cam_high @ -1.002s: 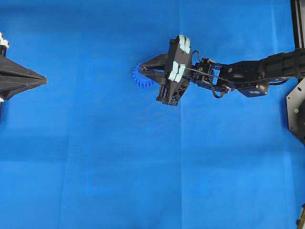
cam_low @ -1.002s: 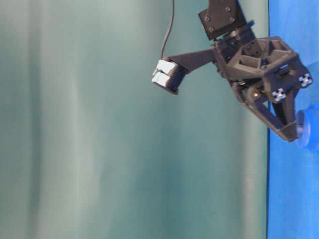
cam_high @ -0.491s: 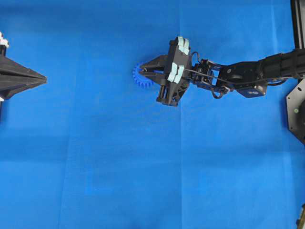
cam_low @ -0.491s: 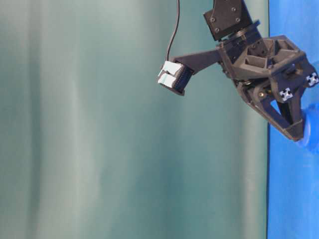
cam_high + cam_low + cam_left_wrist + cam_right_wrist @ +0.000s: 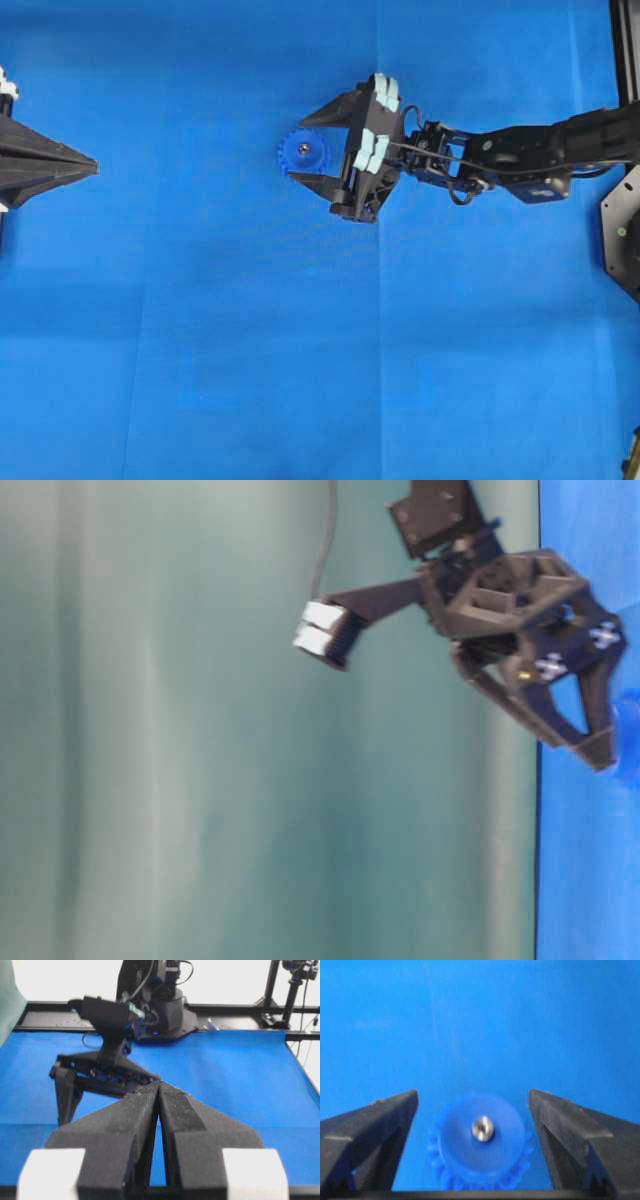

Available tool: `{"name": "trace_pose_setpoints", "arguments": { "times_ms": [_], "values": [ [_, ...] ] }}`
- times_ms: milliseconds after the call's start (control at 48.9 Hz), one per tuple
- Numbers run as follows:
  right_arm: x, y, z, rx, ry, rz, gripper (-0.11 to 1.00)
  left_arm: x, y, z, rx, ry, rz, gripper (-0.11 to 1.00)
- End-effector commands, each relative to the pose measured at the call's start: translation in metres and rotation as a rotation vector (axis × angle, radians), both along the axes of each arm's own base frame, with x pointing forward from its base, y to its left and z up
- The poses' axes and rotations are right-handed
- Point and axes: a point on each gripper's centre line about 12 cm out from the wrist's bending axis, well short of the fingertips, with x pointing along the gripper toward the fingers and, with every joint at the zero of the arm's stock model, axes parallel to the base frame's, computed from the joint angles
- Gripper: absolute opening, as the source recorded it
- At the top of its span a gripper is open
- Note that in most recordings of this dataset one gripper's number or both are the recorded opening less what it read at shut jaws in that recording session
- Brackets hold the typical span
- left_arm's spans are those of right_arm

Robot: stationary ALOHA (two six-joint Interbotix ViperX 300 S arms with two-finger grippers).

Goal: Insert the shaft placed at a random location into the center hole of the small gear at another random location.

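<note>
A blue cloth (image 5: 250, 330) covers the whole work surface, with a pale green curtain (image 5: 200, 780) behind it in the table-level view.

Nearest in the right wrist view, the right gripper (image 5: 472, 1110) stands wide, its two black fingers (image 5: 375, 1120) well apart on either side of the small gear and touching nothing. Between them lies the bright blue plastic spur gear (image 5: 480, 1140), flat on the cloth, its teeth showing round the rim. At the middle of its raised hub sits the tiny silver-grey metal shaft (image 5: 482, 1128), its round end showing in the center hole (image 5: 482, 1128); the bore itself is filled and hidden. From overhead the same gear (image 5: 302, 154) lies just beside the gripper's tips (image 5: 315, 140), the pin a pale dot at its centre.

The pin looks stiff, smooth and light, likely slippery; a hold across its sides near the top would suit it, though little stands proud now. The gear is light rigid plastic and could slide on the cloth if nudged.

Farther off at the left edge, the left gripper (image 5: 159, 1105) has its jaws pressed together, empty.
</note>
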Motion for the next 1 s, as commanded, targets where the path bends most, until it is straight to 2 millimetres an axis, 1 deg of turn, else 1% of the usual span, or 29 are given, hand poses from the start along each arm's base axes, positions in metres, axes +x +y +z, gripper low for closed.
{"name": "trace_pose_setpoints", "arguments": {
  "times_ms": [0,225,409,654,981],
  "values": [
    [0.0,0.0,0.028,-0.01,-0.058,0.003,0.78,0.001,0.001,0.004,0.001,-0.011,0.003,0.0],
    [-0.005,0.002,0.05,-0.005,-0.073,0.01,0.82,0.001,0.0,0.004,0.001,-0.012,0.002,0.0],
    [-0.008,0.004,0.058,0.007,-0.073,0.014,0.82,0.001,0.001,0.004,0.0,-0.012,0.003,0.0],
    [-0.012,0.006,0.062,0.018,-0.056,0.021,0.82,0.001,0.001,0.005,0.0,-0.014,0.003,0.0],
    [-0.012,0.007,0.062,0.023,-0.049,0.022,0.82,0.001,0.001,0.004,-0.002,-0.012,0.003,0.0]
  ]
}}
